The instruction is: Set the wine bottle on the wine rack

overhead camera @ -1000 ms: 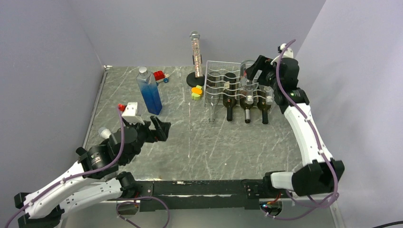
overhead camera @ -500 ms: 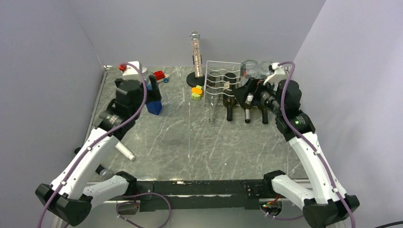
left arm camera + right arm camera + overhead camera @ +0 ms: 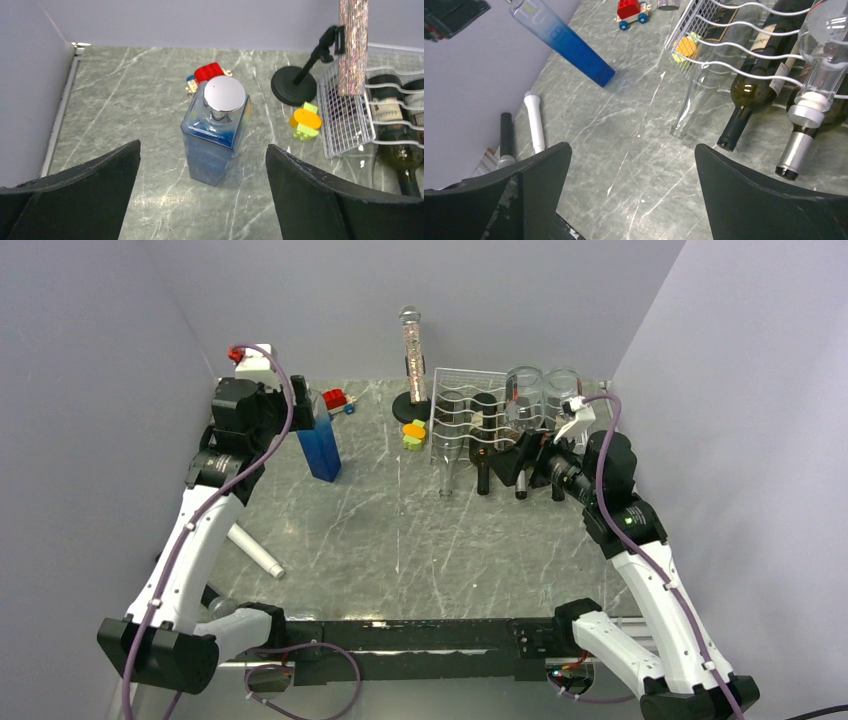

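Currently on record, for you to check:

**Change, left arm.** A second ago it hung over the left half of the counter, closer to the near edge. The left gripper (image 3: 202,146) now hangs spread wide above the blue square bottle (image 3: 214,137). That bottle stands upright toward the far left corner, silver cap on, untouched.

**Change, right arm.** A second ago it reached into the rack's upper row. The right gripper (image 3: 632,146) has since drawn back to the front of the wine rack (image 3: 466,400), fingers apart and carrying nothing.

**Meaning.** You can read one placement as finished. The blue bottle is the only bottle off the rack and looks like the next pick. Which bottle the task means, you cannot tell for certain.

**Wine rack, far right of the counter (image 3: 400,540), contents.**
- Lower row: one clear glass bottle (image 3: 691,102) in the leftmost cradle, its mouth down at the counter. Beside it lie three dark wine bottles (image 3: 749,82), necks toward the near edge.
- Upper row: two clear bottles (image 3: 522,390) side by side at the right end.

**Loose items.**
- Glitter tube (image 3: 408,345) on a black stand, near the far edge.
- Red toy car (image 3: 337,398), just behind the blue bottle.
- White cylinder (image 3: 255,552), lying near the left edge.
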{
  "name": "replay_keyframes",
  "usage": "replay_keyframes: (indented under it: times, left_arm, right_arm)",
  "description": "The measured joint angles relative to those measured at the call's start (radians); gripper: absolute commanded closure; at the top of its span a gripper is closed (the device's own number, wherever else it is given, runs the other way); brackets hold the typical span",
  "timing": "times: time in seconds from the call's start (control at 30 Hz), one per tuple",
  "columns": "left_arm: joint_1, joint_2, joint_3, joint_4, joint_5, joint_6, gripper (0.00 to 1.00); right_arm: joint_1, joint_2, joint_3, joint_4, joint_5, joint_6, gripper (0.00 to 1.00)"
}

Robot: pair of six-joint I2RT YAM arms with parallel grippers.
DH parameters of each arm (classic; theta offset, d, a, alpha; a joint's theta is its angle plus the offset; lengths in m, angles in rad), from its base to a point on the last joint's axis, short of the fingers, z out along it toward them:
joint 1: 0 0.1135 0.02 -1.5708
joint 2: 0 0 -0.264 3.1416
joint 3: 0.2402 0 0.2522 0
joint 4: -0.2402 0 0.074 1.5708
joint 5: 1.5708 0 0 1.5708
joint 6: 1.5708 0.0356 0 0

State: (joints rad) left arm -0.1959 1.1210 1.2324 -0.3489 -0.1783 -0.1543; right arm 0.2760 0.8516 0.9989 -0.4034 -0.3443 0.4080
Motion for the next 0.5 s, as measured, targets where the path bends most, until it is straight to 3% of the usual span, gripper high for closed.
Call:
replay_keyframes:
  times: [0.5]
  left_arm:
    - [0.108,0.073,-0.239,0.207,0.251,0.001,0.01]
  right_arm:
    - [0.0,-0.078,-0.072,-0.024,-0.045,-0.016,0.0]
